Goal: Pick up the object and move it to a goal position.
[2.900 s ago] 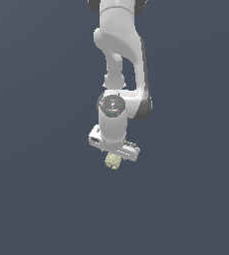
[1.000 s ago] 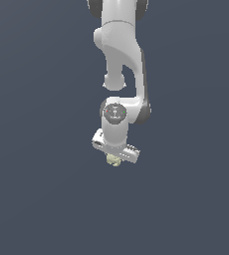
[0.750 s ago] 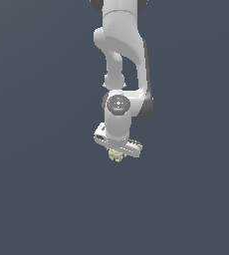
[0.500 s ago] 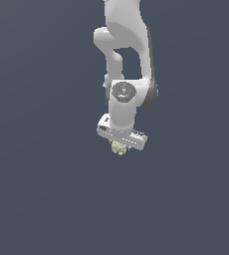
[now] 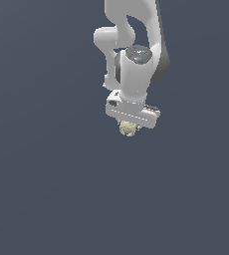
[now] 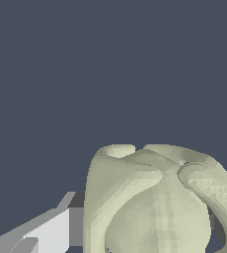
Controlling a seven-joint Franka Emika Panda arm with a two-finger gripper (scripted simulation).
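Note:
The object [image 5: 128, 128] is a small pale yellow-green lumpy ball, much narrower than the white gripper. It hangs under my gripper [image 5: 129, 125] in the exterior view, held off the floor. In the wrist view the object [image 6: 155, 202] fills the space between the fingers, and one grey-white finger [image 6: 46, 230] presses against its side. The other finger is mostly hidden behind the object. The gripper is shut on the object.
The white arm [image 5: 134, 50] rises out of the top of the exterior view. A plain dark grey-blue surface [image 5: 47, 189] lies all around. No goal marker shows.
The arm has lifted the gripper and the held object upward and toward the exterior view's right. The object stays clamped between the fingers.

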